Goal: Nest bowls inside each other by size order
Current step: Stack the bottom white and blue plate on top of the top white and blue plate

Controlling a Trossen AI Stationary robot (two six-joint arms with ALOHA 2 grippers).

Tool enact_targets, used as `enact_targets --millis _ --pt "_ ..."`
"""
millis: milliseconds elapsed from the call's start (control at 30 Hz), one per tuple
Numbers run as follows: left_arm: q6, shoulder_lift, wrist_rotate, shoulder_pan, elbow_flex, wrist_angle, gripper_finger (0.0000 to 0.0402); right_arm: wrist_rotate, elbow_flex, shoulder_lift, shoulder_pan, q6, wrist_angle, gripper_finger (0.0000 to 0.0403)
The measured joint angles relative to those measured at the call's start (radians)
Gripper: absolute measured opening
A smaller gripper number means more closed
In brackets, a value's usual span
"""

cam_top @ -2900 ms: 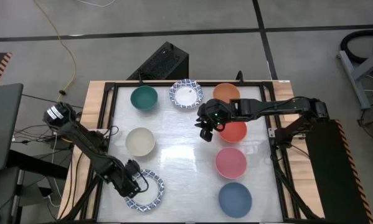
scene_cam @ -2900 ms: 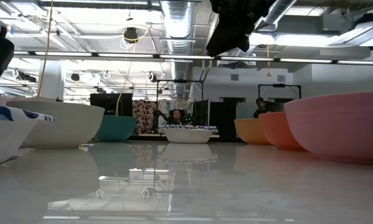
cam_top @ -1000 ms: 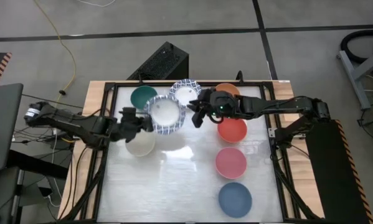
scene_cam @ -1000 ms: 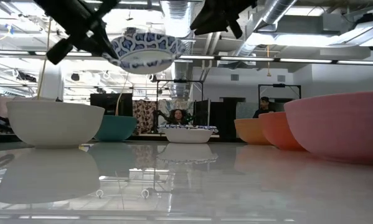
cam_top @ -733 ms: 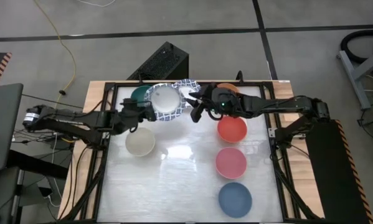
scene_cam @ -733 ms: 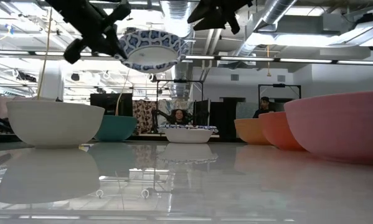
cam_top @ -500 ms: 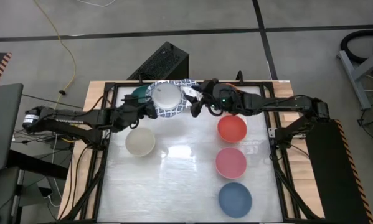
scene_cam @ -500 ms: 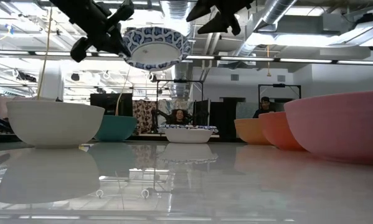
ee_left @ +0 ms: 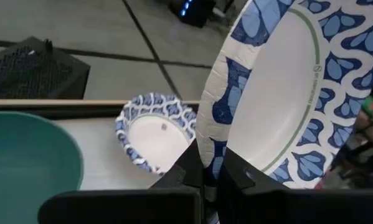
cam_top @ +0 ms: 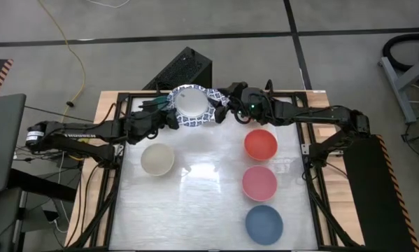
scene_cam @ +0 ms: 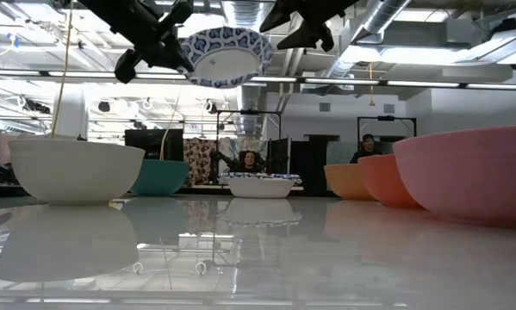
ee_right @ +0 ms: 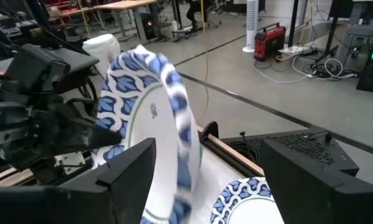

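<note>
Here we see left gripper (cam_top: pixel 168 116) pinching patterned bowl (cam_top: pixel 191 105) rim; light, flimsy. Right gripper (cam_top: pixel 224 105) spread wide.

The lifted bowl (cam_top: pixel 190 105) is white with blue leaf shapes. Other bowls are cream (cam_top: pixel 157 159), red (cam_top: pixel 261 144), pink (cam_top: pixel 259 183) and blue (cam_top: pixel 264 223).

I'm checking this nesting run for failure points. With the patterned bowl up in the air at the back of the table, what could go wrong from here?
The left end effector pinches only the rim of the raised patterned bowl, so it could slip or tilt out.
The right end effector, open, sits close beside that bowl; the two arms might collide.
A drop from this height could miss the patterned bowl on the table and knock the teal bowl.
</note>
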Motion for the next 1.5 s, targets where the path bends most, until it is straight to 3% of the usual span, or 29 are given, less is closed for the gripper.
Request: enact_targets --millis 467,733,933,1267,1500 --pt "0.077 0.135 0.043 0.022 0.077 0.051 0.0 0.016 0.0 0.0 0.0 -0.033 -0.062 0.0306" --pt "0.134 0.149 0.053 0.022 0.122 0.049 0.0 0.052 0.0 0.0 0.0 -0.033 -0.097 0.0292" --pt "0.122 0.149 0.057 0.022 0.122 0.03 0.0 0.051 0.0 0.0 -0.004 -0.019 -0.104 0.0227" --pt "0.131 0.149 0.087 0.022 0.122 0.039 0.0 0.046 0.0 0.0 -0.006 0.004 -0.13 0.0018" --pt "0.224 0.149 0.141 0.021 0.122 0.041 0.0052 0.033 0.0 0.0 -0.023 0.094 -0.155 0.0009"
